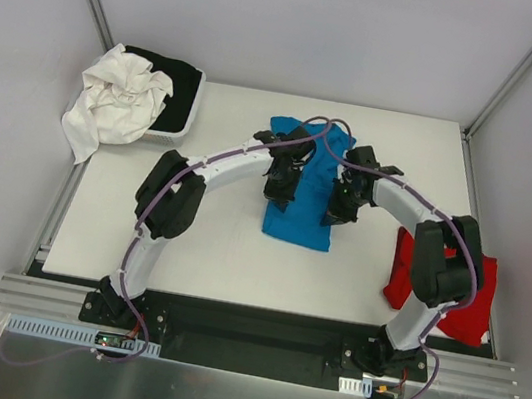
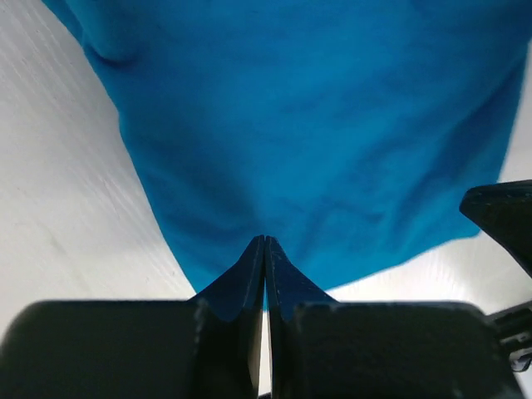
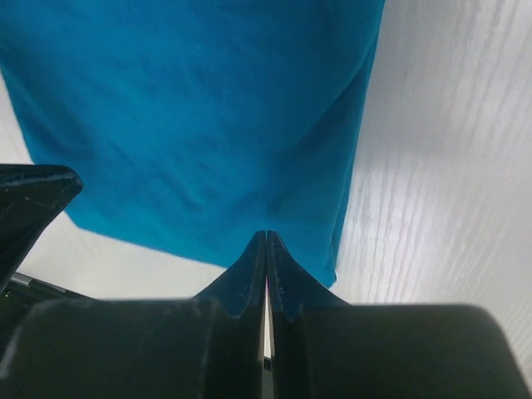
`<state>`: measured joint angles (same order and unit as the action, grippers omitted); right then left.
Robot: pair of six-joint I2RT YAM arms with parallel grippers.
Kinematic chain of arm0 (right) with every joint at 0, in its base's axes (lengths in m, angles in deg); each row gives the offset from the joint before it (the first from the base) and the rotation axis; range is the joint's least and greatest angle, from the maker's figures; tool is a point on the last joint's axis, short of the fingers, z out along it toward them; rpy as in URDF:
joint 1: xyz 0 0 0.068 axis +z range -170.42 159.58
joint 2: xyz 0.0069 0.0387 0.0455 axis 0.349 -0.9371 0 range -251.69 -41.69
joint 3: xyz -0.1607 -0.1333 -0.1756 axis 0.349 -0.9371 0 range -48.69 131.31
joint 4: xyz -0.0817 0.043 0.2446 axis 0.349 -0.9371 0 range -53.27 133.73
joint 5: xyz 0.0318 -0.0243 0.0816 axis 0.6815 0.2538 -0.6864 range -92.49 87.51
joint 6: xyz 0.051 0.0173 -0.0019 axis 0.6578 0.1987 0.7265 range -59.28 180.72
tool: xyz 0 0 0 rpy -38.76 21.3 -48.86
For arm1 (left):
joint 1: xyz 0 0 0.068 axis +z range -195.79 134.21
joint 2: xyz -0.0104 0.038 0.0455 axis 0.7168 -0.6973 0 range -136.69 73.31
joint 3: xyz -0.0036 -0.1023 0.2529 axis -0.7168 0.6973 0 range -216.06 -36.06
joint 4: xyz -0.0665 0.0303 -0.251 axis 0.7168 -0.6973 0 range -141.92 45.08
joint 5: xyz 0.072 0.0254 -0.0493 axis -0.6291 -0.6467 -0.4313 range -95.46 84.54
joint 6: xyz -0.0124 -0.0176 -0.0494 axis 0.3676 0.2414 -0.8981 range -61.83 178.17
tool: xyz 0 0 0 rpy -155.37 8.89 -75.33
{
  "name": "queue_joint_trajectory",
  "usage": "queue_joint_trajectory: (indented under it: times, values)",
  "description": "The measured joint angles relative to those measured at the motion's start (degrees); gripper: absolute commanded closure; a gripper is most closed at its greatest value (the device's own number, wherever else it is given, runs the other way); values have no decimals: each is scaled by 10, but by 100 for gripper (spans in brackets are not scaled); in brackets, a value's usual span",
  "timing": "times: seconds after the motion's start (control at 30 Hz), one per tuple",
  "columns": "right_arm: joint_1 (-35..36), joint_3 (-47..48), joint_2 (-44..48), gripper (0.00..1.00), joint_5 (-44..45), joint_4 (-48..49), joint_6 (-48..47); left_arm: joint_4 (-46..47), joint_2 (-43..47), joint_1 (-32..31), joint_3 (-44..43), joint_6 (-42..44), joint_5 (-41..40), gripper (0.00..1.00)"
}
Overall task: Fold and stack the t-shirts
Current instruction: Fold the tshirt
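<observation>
The left end effector (image 2: 264,243) and right end effector (image 3: 266,238) are both closed, just above the near part of the turquoise t-shirt (image 1: 298,223), which lies seemingly part-folded at the middle of the surface (image 1: 209,241). The red t-shirt (image 1: 465,317) lies crumpled at the right edge, so its folding and the stacking remain.

We see the turquoise-blue t-shirt (image 1: 298,220) lying flat at the centre of the top view. It is folded into a tall, narrow rectangle, smooth, with its short lower edge toward the bottom of the frame. The red t-shirt (image 1: 465,320) lies unfolded, bunched in a heap at the lower right.
</observation>
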<state>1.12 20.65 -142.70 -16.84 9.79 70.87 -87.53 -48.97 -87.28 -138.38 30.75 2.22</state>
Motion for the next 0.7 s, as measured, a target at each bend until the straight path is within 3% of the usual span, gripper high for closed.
queue_joint_trajectory:
  times: [0.37, 0.7]
  values:
    - [18, -4, -66, 99, -21, 71, 43, 48, -15, 9, 61, -32, -66, 100]
    - [33, -66, -36, 99, -37, 127, 63, 115, 38, -9, 156, -50, -80, 100]
